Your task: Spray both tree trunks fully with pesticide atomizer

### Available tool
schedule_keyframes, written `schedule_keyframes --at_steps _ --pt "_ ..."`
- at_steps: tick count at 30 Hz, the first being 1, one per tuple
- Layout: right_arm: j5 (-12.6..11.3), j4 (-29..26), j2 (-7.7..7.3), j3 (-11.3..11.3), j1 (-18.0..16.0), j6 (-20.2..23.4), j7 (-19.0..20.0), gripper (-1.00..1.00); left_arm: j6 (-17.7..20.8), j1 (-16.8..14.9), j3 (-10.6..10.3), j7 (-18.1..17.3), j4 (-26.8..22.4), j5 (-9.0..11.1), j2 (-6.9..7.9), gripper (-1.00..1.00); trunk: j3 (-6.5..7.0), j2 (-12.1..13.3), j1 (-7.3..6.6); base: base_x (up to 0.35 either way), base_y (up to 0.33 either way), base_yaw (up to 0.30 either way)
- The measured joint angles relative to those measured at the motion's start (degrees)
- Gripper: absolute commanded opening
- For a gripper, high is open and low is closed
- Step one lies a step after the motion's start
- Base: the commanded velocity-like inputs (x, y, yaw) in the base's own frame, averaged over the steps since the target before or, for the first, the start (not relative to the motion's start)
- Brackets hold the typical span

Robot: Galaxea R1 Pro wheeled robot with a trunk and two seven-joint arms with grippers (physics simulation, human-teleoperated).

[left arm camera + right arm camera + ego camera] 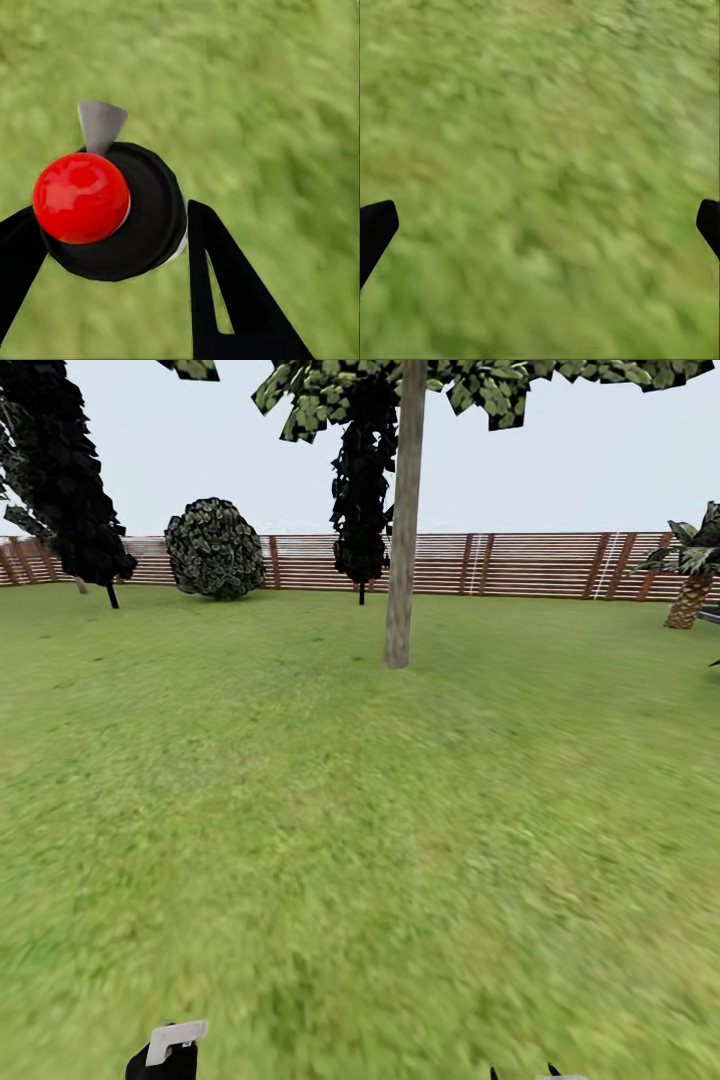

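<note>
In the left wrist view my left gripper [112,229] is shut on the pesticide atomizer [142,225]. The bottle is black and round, with a red ball top [80,197] and a grey nozzle [100,124], and it hangs above the grass floor [270,112]. At the head view's bottom edge, a black shape with a whitish tip [170,1048] marks that hand. My right gripper [544,225] is open over bare grass, its black fingertips [375,229] far apart. One tree stands ahead on the lawn, its pale tree trunk [403,540] straight and bare under a dark green crown [460,385].
A brown slat fence [520,565] closes the garden's far side. Before it stand a near-black conifer [360,490], another at the left [60,470], a round bush [215,548] and a short palm [690,585] at the right. Open grass [360,840] lies between me and the trunk.
</note>
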Motion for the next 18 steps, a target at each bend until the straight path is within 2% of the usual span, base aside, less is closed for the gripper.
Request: schedule_keyframes --at_steps 11,18 --pt "0.0 0.0 -0.03 0.0 0.0 0.0 0.0 1.00 0.0 0.0 0.0 0.0 0.0 0.0 0.00 -1.00 0.00 0.0 0.00 0.337 -0.002 0.000" --pt "0.0 0.0 -0.02 0.0 0.0 0.0 0.0 1.00 0.0 0.0 0.0 0.0 0.0 0.0 0.00 -1.00 0.00 0.0 0.00 0.337 -0.068 0.000"
